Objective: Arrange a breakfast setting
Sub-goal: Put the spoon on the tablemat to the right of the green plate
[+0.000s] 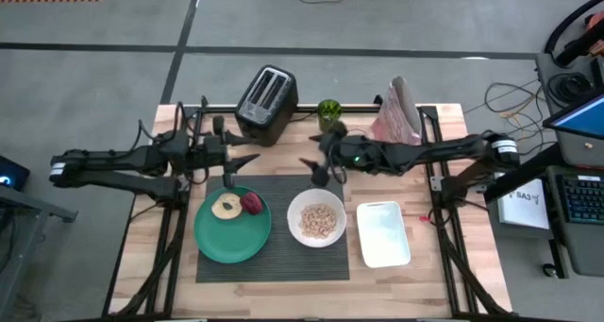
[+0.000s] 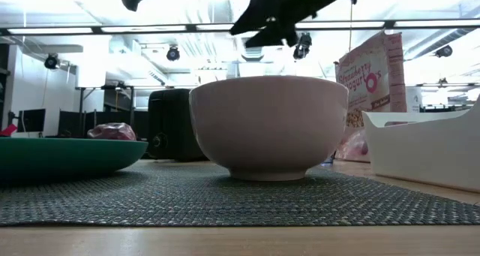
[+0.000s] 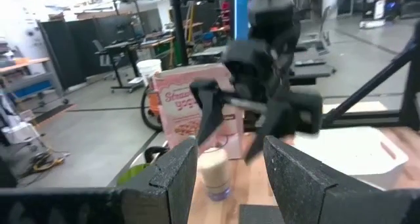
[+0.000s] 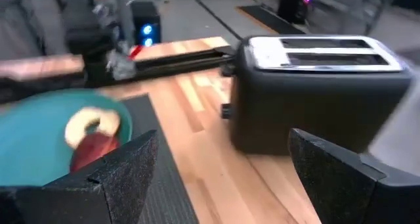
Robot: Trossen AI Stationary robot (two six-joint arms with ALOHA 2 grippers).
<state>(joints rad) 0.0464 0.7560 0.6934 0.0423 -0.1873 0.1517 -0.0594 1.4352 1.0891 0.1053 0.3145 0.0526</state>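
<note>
A dark ribbed placemat (image 1: 274, 251) lies in the middle of the table. On it are a round green plate (image 1: 217, 242) holding a bagel slice and a red piece, and a white bowl (image 1: 316, 218) of cereal. A white rectangular dish (image 1: 383, 233) lies on the wood to its right. The black toaster (image 1: 266, 103) and the pink cereal box (image 1: 396, 114) stand at the far edge. The milk glass (image 3: 213, 175) stands in front of the box, under my right arm. My left gripper (image 1: 241, 169) is open and empty above the plate's far edge. My right gripper (image 1: 316, 169) is open and empty above the bowl's far edge.
A green round thing (image 1: 328, 111) stands between the toaster and the cereal box. Both arms reach in over the far half of the table, and their grippers face each other over the placemat's far edge. Bare wood shows along the near edge (image 1: 283, 298).
</note>
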